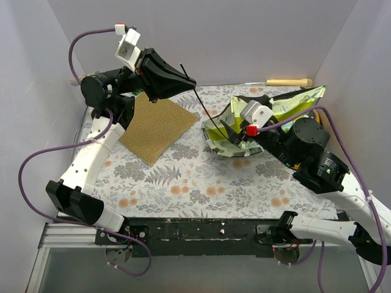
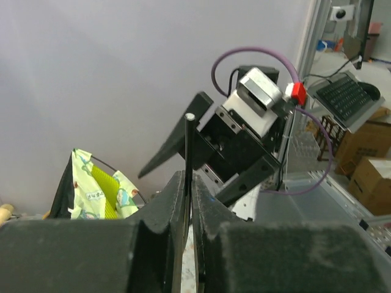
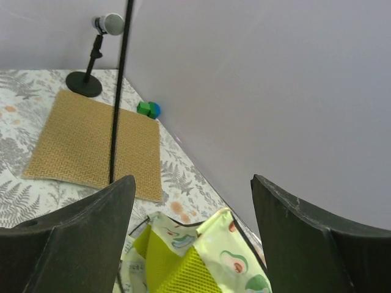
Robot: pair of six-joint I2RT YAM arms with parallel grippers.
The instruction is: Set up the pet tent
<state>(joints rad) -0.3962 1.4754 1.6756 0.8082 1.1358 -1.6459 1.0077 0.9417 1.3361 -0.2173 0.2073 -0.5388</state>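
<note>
The left pincer (image 1: 192, 81) (image 2: 188, 180) is pressed together on a thin black pole (image 1: 206, 113) (image 2: 189, 137) (image 3: 116, 110), up in the air near the far edge of the surface (image 1: 195, 183). The black pole slants down to the pet tent (image 1: 293, 101) (image 2: 98, 189) (image 3: 189, 268). The pet tent lies crumpled near the far right corner. The right pincer (image 1: 223, 131) (image 3: 192, 183) is spread wide just over the tent's left side and holds nothing. A brown mat (image 1: 157, 125) (image 3: 91, 143) lies near the far left corner.
</note>
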